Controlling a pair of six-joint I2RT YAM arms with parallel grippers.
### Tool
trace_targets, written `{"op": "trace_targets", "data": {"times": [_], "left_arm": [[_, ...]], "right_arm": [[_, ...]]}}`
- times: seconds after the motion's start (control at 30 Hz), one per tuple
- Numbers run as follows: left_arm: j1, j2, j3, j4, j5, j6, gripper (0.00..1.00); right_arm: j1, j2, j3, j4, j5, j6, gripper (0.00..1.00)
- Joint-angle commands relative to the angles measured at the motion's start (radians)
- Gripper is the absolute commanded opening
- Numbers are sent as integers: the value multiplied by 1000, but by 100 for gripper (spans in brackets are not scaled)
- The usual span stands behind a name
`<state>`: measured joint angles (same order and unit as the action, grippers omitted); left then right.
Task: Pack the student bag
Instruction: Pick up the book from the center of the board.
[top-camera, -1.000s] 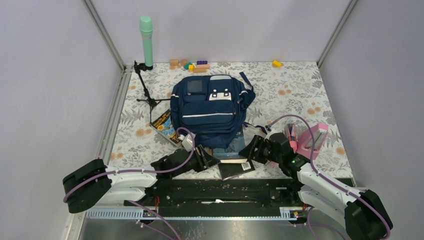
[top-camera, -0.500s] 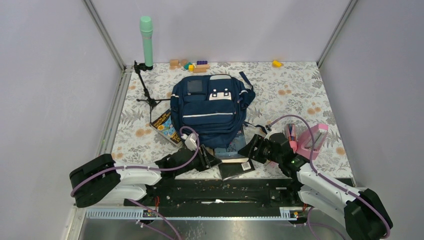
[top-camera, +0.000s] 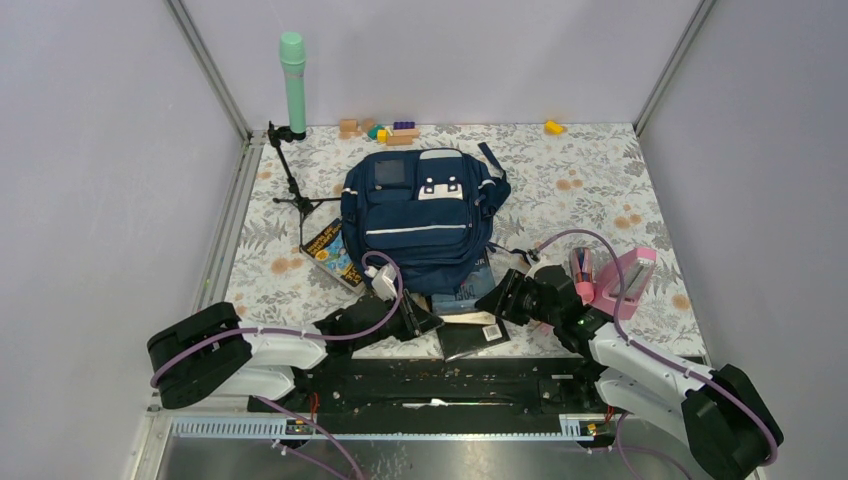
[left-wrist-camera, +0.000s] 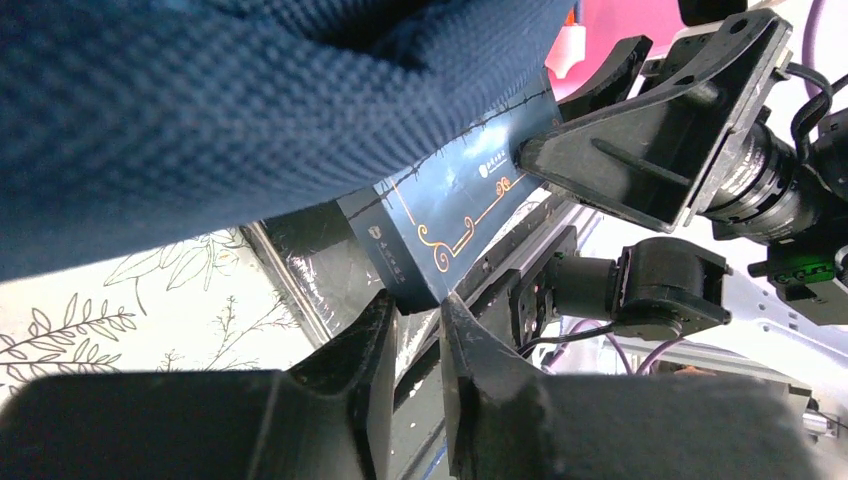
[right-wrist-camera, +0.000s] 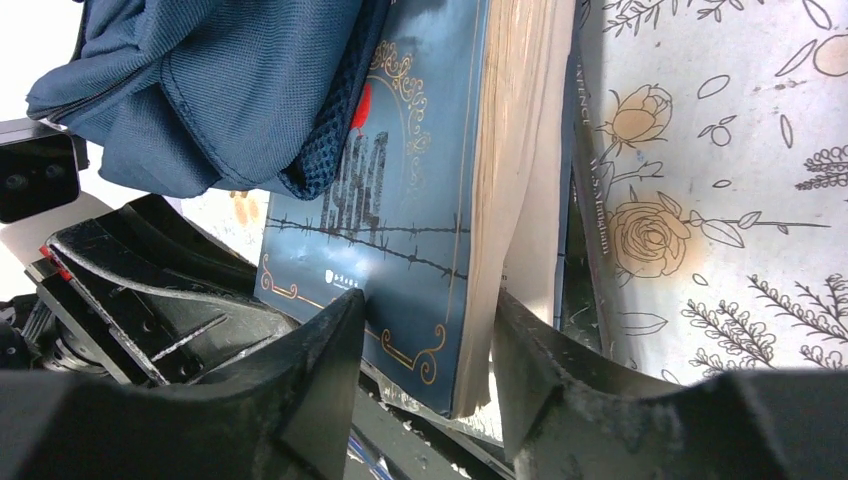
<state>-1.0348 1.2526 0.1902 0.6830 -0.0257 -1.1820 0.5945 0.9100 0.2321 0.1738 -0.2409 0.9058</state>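
Note:
The navy student bag lies flat mid-table, and its fabric fills the upper left of both wrist views. A blue book sticks out from under its near edge. My left gripper is low at the book's left corner. In the left wrist view the left gripper has narrow jaws pinching that corner of the book. My right gripper comes in from the right. Up close, the right gripper stands open astride the book's other corner, with a gap on the page side.
A black flat book lies under the blue one at the table's near edge. A colourful book pokes out left of the bag. A pink pencil case stands at the right. A green tube on a tripod and toy blocks sit at the back.
The left jaws have narrowed onto the book's corner and the left arm has slid right. The right gripper has edged left around the book and narrowed a little.

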Motion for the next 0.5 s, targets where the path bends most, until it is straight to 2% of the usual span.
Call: {"op": "trace_targets", "data": {"times": [0.0,0.03,0.13,0.2,0.33,0.47], "left_arm": [[-3,-48,77,191,-8,17,12],[-2,-51,77,186,-8,21,11],[-2,-52,78,177,0,27,11],[-2,-49,78,174,6,25,20],[-2,-50,74,176,2,15,60],[-1,-48,75,165,-5,10,82]], "right_arm": [[34,1,13,68,-54,44,50],[34,0,14,70,-50,48,47],[34,-12,21,69,-40,63,19],[34,-30,29,57,-28,79,0],[34,-91,45,33,-16,128,0],[33,-175,54,-19,2,176,0]]}}
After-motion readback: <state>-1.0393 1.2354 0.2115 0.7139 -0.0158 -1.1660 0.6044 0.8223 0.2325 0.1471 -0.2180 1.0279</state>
